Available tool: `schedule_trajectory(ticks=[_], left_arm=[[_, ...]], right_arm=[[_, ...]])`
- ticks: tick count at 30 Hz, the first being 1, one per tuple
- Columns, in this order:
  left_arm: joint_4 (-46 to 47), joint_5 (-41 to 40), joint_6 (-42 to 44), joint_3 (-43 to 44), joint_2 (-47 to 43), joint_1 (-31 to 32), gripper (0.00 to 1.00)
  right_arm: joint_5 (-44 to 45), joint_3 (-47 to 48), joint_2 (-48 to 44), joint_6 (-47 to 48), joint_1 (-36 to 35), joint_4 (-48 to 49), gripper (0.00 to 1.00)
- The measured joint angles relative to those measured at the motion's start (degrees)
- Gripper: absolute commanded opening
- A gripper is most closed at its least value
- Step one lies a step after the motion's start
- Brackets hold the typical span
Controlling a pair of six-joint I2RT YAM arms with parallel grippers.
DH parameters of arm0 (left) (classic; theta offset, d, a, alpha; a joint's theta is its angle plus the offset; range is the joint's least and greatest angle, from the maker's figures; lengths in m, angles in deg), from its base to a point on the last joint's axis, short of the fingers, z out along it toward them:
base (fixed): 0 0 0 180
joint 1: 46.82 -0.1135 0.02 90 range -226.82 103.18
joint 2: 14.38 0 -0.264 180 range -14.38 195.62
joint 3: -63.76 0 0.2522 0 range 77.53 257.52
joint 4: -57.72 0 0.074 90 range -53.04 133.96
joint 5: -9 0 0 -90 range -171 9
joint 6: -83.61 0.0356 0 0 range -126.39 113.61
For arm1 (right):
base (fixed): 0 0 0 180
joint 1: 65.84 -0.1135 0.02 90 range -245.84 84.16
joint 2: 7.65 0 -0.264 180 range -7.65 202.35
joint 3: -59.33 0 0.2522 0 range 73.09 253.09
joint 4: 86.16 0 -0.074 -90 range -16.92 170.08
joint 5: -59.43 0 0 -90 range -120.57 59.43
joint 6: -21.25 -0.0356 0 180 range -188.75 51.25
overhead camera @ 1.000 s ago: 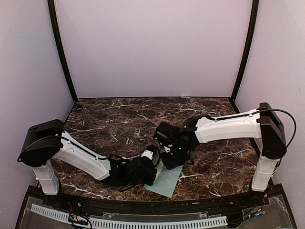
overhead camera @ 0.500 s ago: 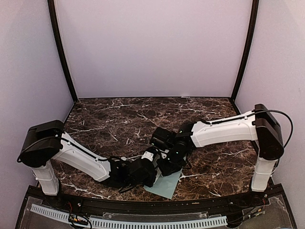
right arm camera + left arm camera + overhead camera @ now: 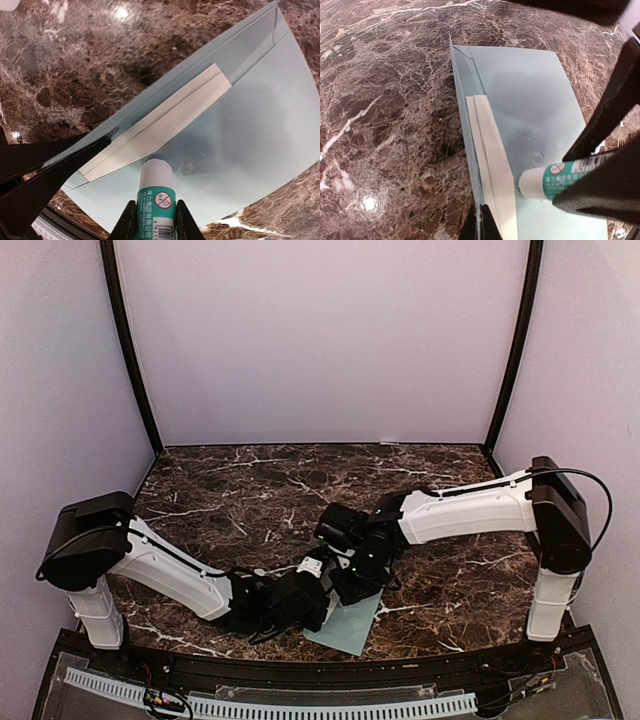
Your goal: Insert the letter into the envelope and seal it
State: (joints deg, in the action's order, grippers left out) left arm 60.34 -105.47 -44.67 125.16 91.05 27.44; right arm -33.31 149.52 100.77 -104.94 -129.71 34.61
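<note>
The pale teal envelope point(image 3: 352, 626) point(image 3: 530, 95) point(image 3: 250, 115) lies flat near the table's front edge. My left gripper point(image 3: 322, 588) point(image 3: 481, 226) is shut on the edge of its flap point(image 3: 165, 82), holding the flap raised. The cream letter point(image 3: 492, 160) point(image 3: 160, 122) shows as a strip along the envelope's mouth under the flap. My right gripper point(image 3: 350, 578) point(image 3: 152, 222) is shut on a green-and-white glue stick point(image 3: 560, 175) point(image 3: 156, 197). The stick's white tip rests on the envelope's face right beside the letter's edge.
The dark marble table point(image 3: 260, 490) stretches behind the arms, with lilac walls all round. The black front rail point(image 3: 300, 670) runs just below the envelope. Both wrists crowd together over the envelope's left end.
My right arm has swung left and nearer, bringing the glue stick down onto the envelope beside my left gripper. The left arm and the envelope have stayed put.
</note>
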Motion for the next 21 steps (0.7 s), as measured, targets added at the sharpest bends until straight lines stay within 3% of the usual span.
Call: schedule_trajectory(ticks=[10,21], left_arm=[[0.24,-0.02,1.09,0.28,0.17,0.00,0.00],[0.11,-0.48,0.98,0.28,0.33,0.00,0.00]], right_arm=[[5.40,1.60,1.25,2.99,3.21,0.22,0.00],[3.85,2.01,1.38,3.52,-0.24,-0.68,0.00]])
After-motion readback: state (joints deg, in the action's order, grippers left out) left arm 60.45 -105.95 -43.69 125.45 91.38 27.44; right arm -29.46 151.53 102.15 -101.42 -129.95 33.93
